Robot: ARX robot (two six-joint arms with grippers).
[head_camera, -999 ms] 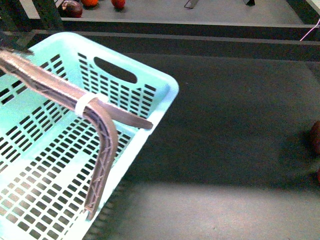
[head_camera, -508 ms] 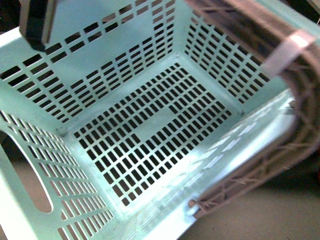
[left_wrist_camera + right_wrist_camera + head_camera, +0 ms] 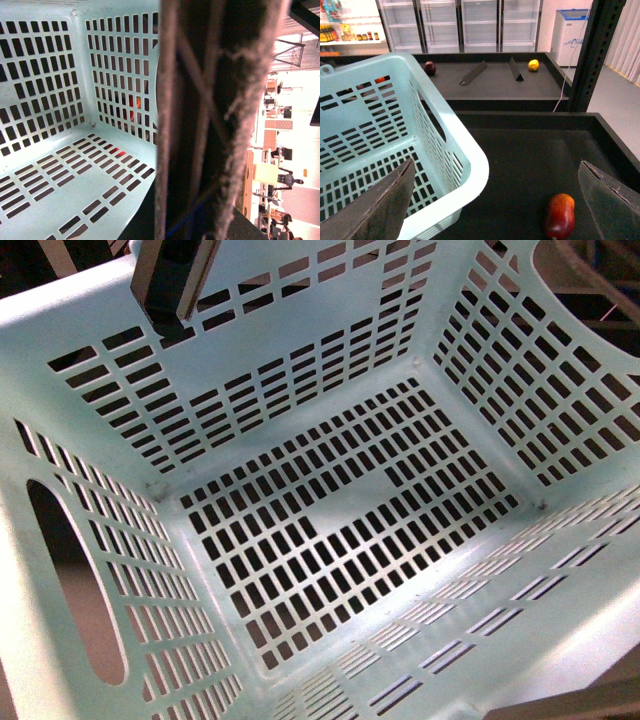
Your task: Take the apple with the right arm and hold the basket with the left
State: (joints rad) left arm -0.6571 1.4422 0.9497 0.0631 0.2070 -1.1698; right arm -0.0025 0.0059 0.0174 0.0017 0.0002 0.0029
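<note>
The pale mint-green basket (image 3: 330,520) fills the front view, lifted close to the camera with its slotted floor and walls showing; it is empty. My left gripper is shut on its wall. One latticed grey-brown finger (image 3: 215,125) fills the middle of the left wrist view, and a curved piece of it shows at the basket's upper right rim (image 3: 590,280). The red apple (image 3: 559,215) with an orange patch lies on the black surface, beside the basket's corner (image 3: 465,165). My right gripper (image 3: 495,210) is open above that surface, the apple between its fingers, nearer the right one.
A dark block (image 3: 170,280) hangs over the basket's far rim. A rear shelf holds a dark purple fruit (image 3: 430,67), a yellow fruit (image 3: 533,65) and two dark dividers (image 3: 515,67). A black post (image 3: 590,50) stands at the right. Glass-door fridges line the back.
In the front view the basket has risen from the left of the black surface to fill the frame. The latticed finger has shifted to the upper right corner.
</note>
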